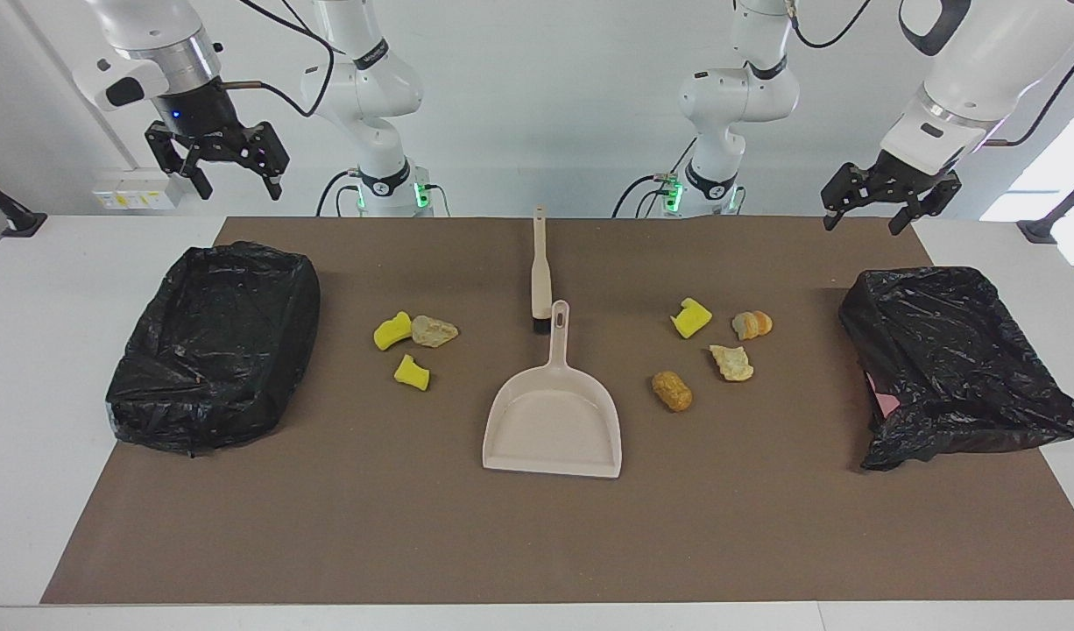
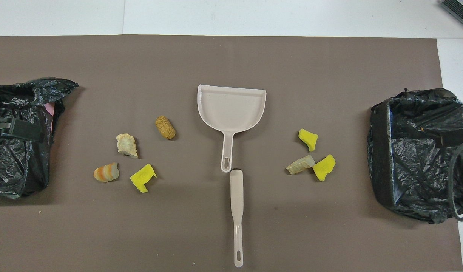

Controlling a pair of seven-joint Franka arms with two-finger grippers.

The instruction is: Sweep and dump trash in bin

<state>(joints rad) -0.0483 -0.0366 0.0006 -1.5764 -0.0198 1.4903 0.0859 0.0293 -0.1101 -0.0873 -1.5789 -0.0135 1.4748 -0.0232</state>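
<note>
Nothing is swept yet: the trash lies on the brown mat (image 1: 537, 543) in two groups, with the beige dustpan (image 1: 554, 425) and the brush (image 1: 541, 276) between them at the middle of the table. Toward the left arm's end lie four pieces: a yellow foam chunk (image 1: 691, 317), a striped orange lump (image 1: 752, 324), a pale bread-like lump (image 1: 732, 362) and a brown roll (image 1: 672, 391). Toward the right arm's end lie three: two yellow chunks (image 1: 392, 330) (image 1: 412, 372) and a pale lump (image 1: 434, 330) that touches the first of them. A bin lined with a black bag stands at each end, one (image 1: 953, 368) below the left gripper (image 1: 889, 203) and one (image 1: 213, 346) below the right gripper (image 1: 215, 166). Both grippers hang in the air near their bases with the fingers spread apart and holding nothing. The step in hand is, I think, to take the tools. The brush lies with its handle toward the robots and its bristles almost touching the dustpan handle (image 2: 226, 151), so it is better to grip the brush well back on its handle, away from the pan. The other gripper should hold the pan handle firmly, with the pan's open edge flat on the mat and turned to one group. The foam looks light and may roll, so slow, short strokes seem safer.
</note>
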